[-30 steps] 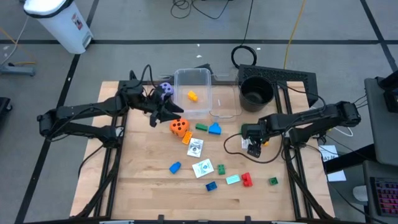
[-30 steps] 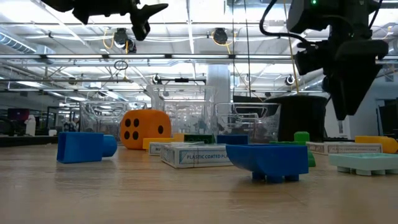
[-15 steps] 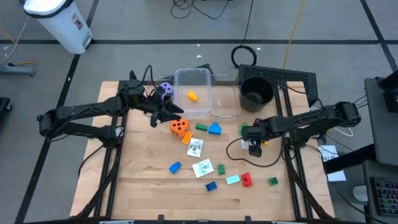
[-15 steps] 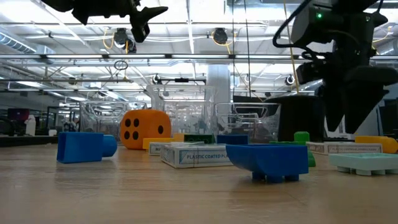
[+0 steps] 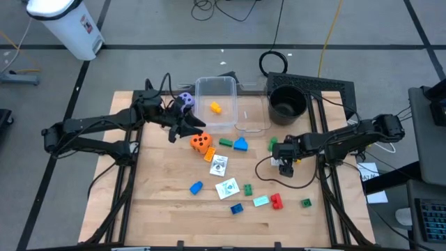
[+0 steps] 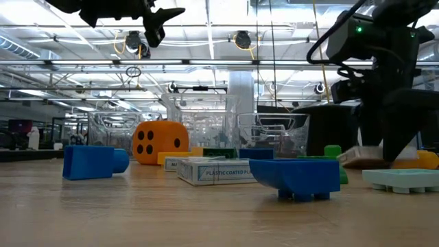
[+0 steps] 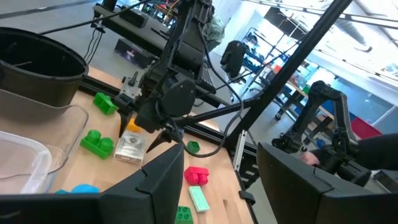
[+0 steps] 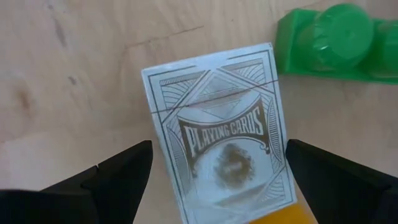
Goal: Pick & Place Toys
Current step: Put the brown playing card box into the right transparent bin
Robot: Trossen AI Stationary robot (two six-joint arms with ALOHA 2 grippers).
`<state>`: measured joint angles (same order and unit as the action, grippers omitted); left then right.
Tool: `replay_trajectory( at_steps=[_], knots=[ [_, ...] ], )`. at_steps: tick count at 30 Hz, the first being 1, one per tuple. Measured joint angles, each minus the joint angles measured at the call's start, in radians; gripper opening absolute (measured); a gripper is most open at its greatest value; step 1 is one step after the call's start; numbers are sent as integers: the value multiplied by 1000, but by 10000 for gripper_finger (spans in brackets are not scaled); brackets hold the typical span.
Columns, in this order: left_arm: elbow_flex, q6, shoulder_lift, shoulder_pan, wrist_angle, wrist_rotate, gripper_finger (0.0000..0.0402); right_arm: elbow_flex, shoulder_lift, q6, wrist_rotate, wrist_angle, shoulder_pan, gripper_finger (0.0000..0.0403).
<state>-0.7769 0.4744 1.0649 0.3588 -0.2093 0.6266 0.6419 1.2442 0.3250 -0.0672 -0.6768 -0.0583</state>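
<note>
My right gripper [image 5: 284,166] is open, low over the table's right part and pointing down. In the right wrist view its fingers [image 8: 118,174] stand on either side of a white playing-card box [image 8: 217,149] that is tilted, with one end raised off the wood. A green block [image 8: 336,43] lies just beyond the box. My left gripper [image 5: 187,127] is open and empty, held in the air beside the orange die [image 5: 201,142] and the clear tub [image 5: 216,103]. A yellow block [image 5: 215,107] lies in the tub. A purple die [image 5: 185,99] sits left of the tub. My right gripper comes from above, one fingertip [image 8: 323,168] beside each long side of the card box [image 8: 277,124]. I cannot tell whether the tips touch it. The box's other end rests on the table.
A black pot [image 5: 287,102] stands at the back right. Loose blocks and cards lie mid-table: blue [image 5: 196,187], a card [image 5: 227,188], teal [image 5: 260,201], red [image 5: 277,201] and green [image 5: 306,203]. Bare wood shows at the table's near left.
My right gripper has come down from well above the table to table height, over the card box, staying open.
</note>
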Motion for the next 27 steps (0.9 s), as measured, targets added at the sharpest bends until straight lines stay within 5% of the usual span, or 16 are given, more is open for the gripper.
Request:
replay_trajectory(
  at_steps=[14, 27],
  knots=[
    [0, 7, 0, 0, 107, 28, 209, -5, 2, 22, -64, 7, 6, 363],
    [0, 2, 0, 0, 109, 29, 209, -7, 1, 4, -33, 38, 12, 303]
  ],
)
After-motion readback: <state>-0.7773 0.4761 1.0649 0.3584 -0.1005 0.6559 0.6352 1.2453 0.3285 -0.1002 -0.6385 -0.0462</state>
